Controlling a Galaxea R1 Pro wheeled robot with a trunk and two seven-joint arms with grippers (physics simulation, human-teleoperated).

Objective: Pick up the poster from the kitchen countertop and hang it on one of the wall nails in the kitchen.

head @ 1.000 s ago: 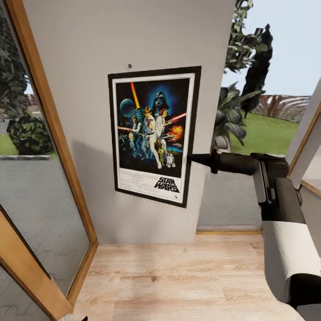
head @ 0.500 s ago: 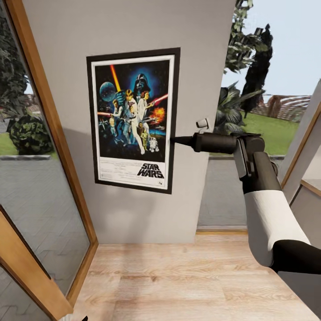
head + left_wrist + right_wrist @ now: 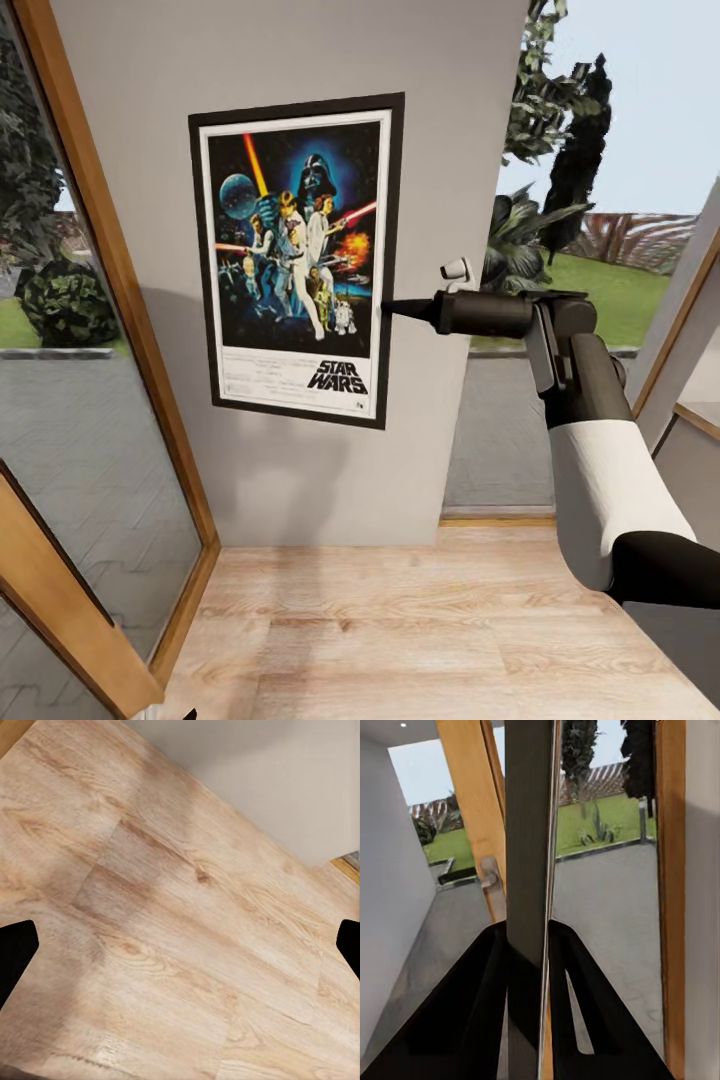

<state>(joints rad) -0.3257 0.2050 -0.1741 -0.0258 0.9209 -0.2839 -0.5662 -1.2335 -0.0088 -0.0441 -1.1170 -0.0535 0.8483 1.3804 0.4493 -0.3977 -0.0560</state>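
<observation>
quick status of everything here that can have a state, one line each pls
poster: upright against the grey wall, held at its right edge, clear of the floor
right gripper: shut on the poster's edge; the right wrist view shows a finger on each side of the edge
left gripper: open, holding nothing, pointed at the wooden floor
wall nail: cannot tell, the poster may cover it

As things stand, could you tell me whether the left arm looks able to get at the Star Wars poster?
Probably not without a big lift. The left gripper hangs open and low, facing the wooden floor, while the poster sits up against the wall, its right edge clamped by the right gripper.
</observation>
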